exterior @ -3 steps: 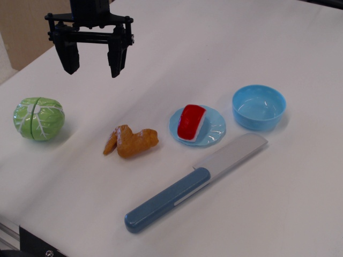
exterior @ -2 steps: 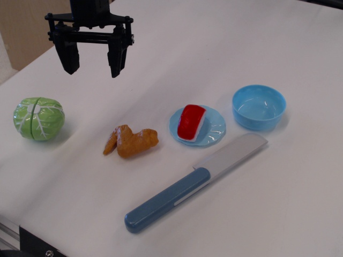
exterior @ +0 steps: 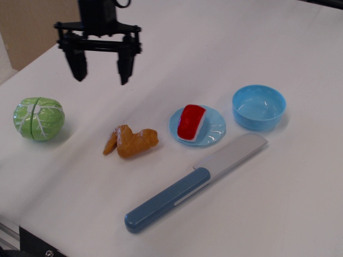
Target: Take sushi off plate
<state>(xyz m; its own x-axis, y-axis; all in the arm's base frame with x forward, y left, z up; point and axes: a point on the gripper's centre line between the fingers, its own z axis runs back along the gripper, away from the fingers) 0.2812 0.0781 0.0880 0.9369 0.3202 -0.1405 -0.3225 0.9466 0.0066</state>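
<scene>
The sushi (exterior: 191,121), a small nigiri with a glossy red top on a white base, lies on the light-blue scalloped plate (exterior: 214,128) at the middle of the table. My black gripper (exterior: 102,76) hangs open and empty above the table at the upper left, well away from the plate, up and to the left of it. Its two fingers (exterior: 79,65) point down with a wide gap between them.
A brown fried chicken wing (exterior: 131,141) lies left of the plate. A green cabbage (exterior: 38,118) sits at far left. A deeper light-blue bowl (exterior: 259,106) stands right of the plate. A toy knife (exterior: 193,182) with a blue handle lies in front, blade tip near the plate.
My gripper has shifted a little to the right and down, toward the plate side. It stays open. The objects have not moved.
</scene>
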